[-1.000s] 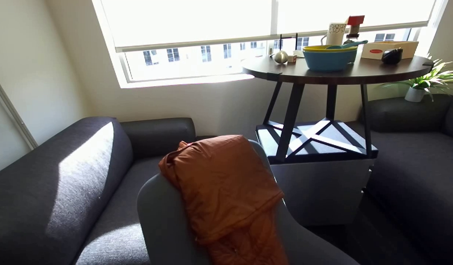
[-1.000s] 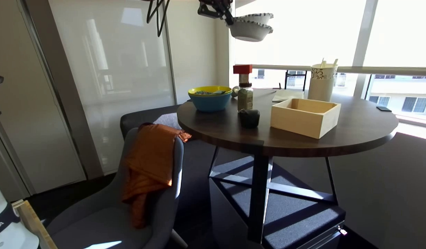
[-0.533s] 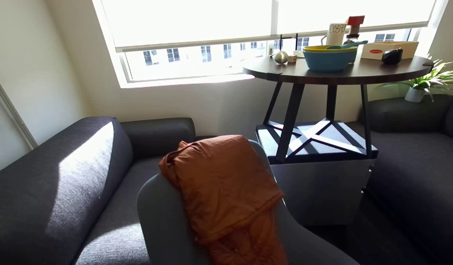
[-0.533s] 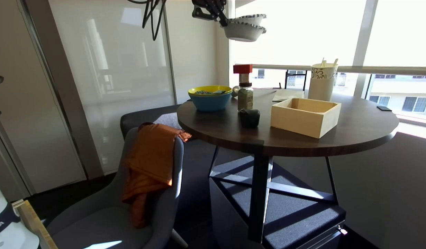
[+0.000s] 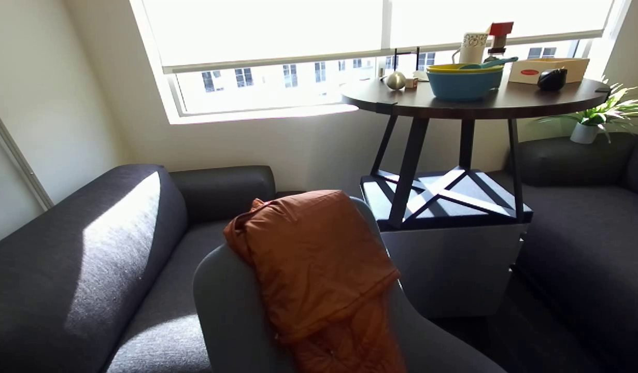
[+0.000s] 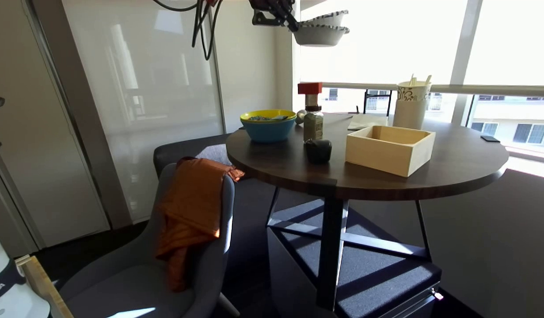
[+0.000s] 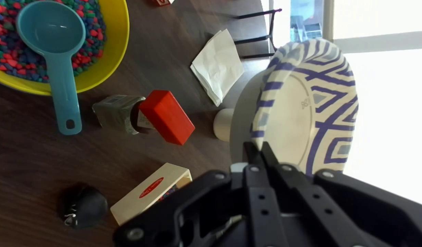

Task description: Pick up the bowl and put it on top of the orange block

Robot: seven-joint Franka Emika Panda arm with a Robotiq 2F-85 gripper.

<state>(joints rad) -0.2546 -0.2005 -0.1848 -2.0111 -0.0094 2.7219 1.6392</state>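
Note:
The bowl point(image 7: 289, 120) is pale cream with a purple and grey pattern inside. It hangs in the air, tilted, in the wrist view and high above the table in an exterior view point(image 6: 320, 37). My gripper point(image 7: 258, 149) is shut on its rim, and the fingertips also show in an exterior view point(image 6: 294, 26). The orange block point(image 7: 168, 116) looks orange-red and tops a stack on a glass jar point(image 7: 116, 111). It shows in both exterior views point(image 5: 501, 29) point(image 6: 310, 88), below the held bowl. The gripper and the held bowl are out of frame in an exterior view.
On the round table point(image 6: 462, 163) stand a blue bowl point(image 6: 268, 131) with a yellow bowl point(image 7: 120, 37) and scoop point(image 7: 61, 68), a wooden box point(image 6: 380, 154), a black object point(image 6: 318, 151), a tall cup point(image 6: 409, 108), napkins point(image 7: 219, 63) and a wire stand point(image 7: 253, 41).
The gripper and bowl have shifted left, then back right and slightly up in an exterior view. The bowl's tilt has changed a little. The arm's cables have swung. Things on the table have not moved.

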